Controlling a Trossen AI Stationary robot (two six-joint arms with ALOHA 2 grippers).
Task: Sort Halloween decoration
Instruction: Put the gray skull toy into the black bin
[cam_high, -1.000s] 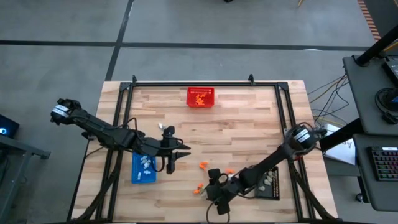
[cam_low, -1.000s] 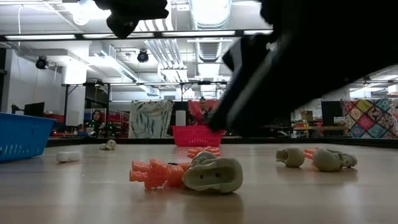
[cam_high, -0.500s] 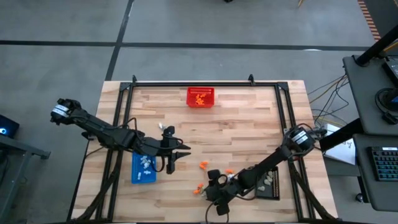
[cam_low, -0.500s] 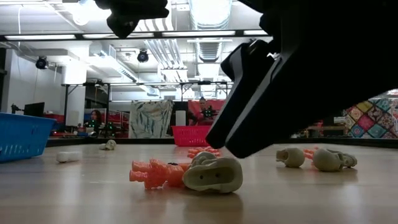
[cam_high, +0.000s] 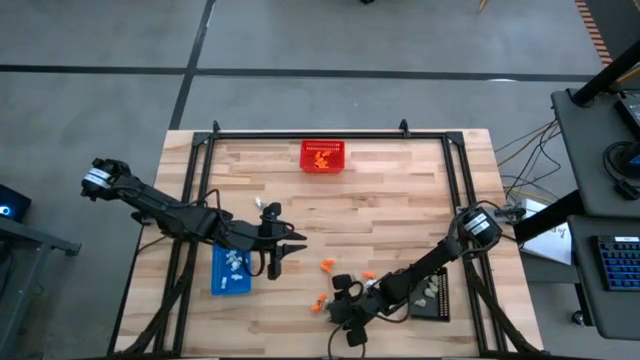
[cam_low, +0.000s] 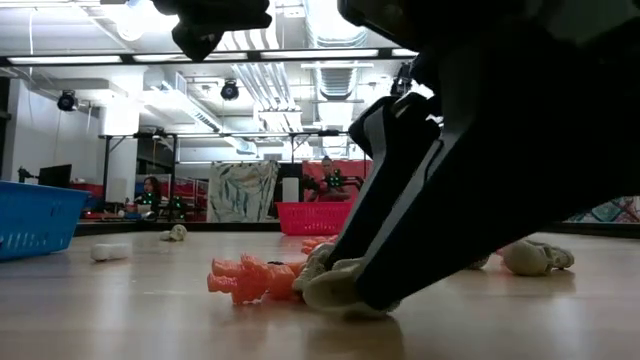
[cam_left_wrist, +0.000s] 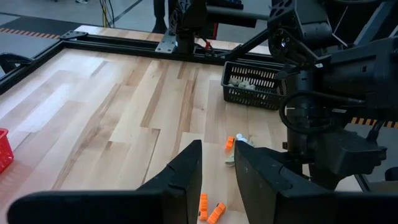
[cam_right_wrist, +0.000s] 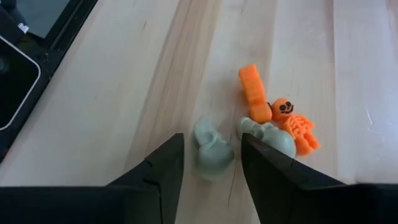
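Basket (cam_high: 323, 157): orange trinkets | blue tray (cam_high: 231, 270): white | black tray (cam_high: 434, 292): pale

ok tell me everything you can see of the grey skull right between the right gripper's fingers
The grey skull is a tiny pale grey-beige trinket, rounded and smooth like moulded plastic. It rests on the wooden table, in the gap between the open fingers of the right gripper, which do not yet touch it. A second grey skull lies close beside it, against an orange skeleton. In the low view the gripper covers most of it.
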